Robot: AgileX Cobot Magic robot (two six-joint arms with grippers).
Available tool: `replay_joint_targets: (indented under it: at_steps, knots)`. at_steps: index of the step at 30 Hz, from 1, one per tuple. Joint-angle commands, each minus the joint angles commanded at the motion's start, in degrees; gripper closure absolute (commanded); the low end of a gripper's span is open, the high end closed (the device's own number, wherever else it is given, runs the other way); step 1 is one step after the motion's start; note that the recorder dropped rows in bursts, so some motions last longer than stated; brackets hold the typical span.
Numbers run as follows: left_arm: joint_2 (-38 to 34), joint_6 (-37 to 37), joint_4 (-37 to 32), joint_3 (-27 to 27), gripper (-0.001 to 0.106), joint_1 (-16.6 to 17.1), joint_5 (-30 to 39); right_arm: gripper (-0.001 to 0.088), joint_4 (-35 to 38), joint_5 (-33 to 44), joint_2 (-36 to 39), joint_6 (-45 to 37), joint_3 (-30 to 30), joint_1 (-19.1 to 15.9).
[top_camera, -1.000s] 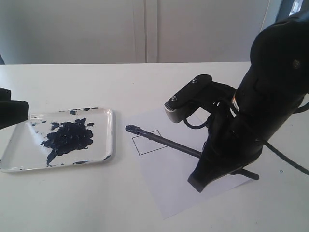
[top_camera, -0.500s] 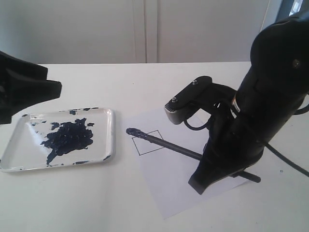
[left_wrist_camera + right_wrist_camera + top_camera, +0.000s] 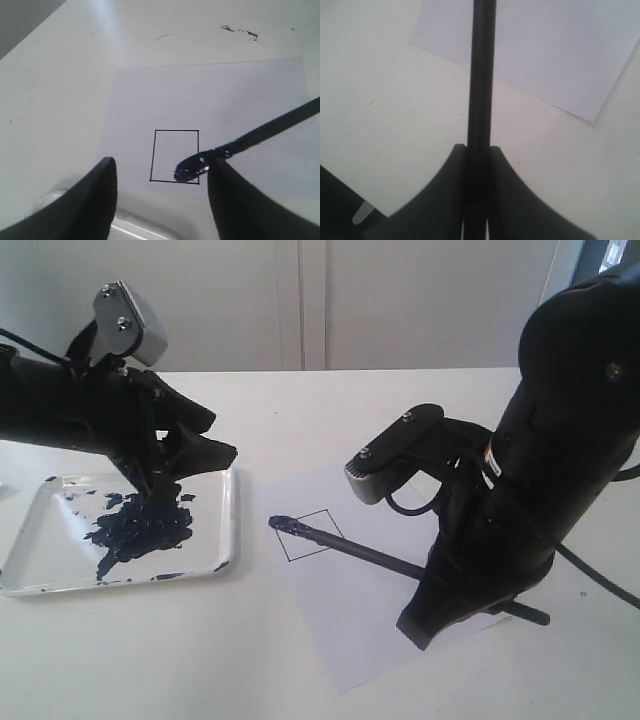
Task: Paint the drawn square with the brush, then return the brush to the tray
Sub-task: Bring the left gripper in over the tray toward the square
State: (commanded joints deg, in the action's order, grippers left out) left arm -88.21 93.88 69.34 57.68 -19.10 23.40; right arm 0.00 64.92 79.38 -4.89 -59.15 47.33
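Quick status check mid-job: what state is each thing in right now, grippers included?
Drawn square: outline only, barely painted, brush tip at one corner.
Brush: held by its handle, loaded tip above the paper.
Tray: on the table, holds a dark paint blotch.
Paper: flat on the table.
Right gripper: shut on the brush.
Left gripper: open, empty, over the tray.

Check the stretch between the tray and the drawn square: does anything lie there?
Mostly bare. In the exterior view, white tabletop and the paper's edge separate the tray from the drawn square; only the brush tip hovers at the square's near corner.
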Motion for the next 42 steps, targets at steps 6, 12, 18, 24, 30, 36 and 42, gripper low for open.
replay_joint_targets:
  at_steps: [6,12,18,24,30,36,42]
  knots:
    - [-7.1,0.8,0.0,4.8,0.047,0.0,0.5,0.0868,0.3,-0.1,0.0,0.6,0.0,0.0]
    - [-15.3,1.3,0.1,7.5,0.047,0.0,0.7,0.0868,0.3,-0.1,0.0,1.0,0.0,0.0]
    - [-20.2,6.2,4.4,9.9,0.047,0.0,2.1,0.0868,0.6,0.4,0.0,1.1,0.0,0.0]
    - [-22.5,12.9,11.4,12.6,0.047,0.0,4.6,0.0868,0.6,2.1,0.0,2.1,0.0,0.0]
    - [-24.3,12.7,3.6,14.3,0.047,-1.9,0.5,0.0868,0.6,2.3,0.0,2.4,0.0,0.0]
    - [-27.1,10.3,0.4,17.2,0.047,-2.3,0.6,0.0868,0.6,2.4,0.0,2.5,0.0,0.0]
    - [-29.2,7.8,-0.2,20.2,0.048,-2.3,1.9,0.0868,0.6,2.8,0.0,2.5,0.0,0.0]
